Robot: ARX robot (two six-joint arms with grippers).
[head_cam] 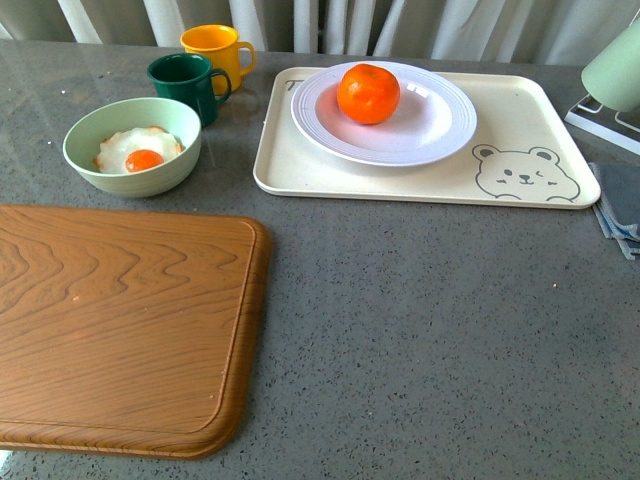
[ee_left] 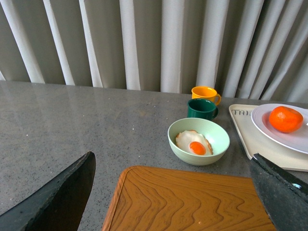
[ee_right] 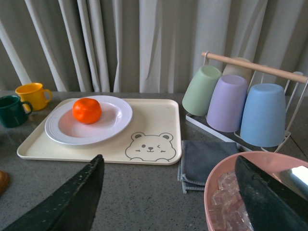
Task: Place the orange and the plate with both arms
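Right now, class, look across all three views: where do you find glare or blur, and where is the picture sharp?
Front view: sharp, with soft glare on the orange and the plate rim. Left wrist view: scene sharp, though the open left pincer fingers are dark and blurred. Right wrist view: the open right pincer is likewise blurred, and the pink bowl is soft.

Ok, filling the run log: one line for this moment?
orange: on plate | plate: on bear tray | left pincer: open, empty | right pincer: open, empty

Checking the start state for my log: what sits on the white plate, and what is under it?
The orange rests on the plate, left of its centre. Under the plate lies the cream bear tray; the tray surface beneath is hidden.
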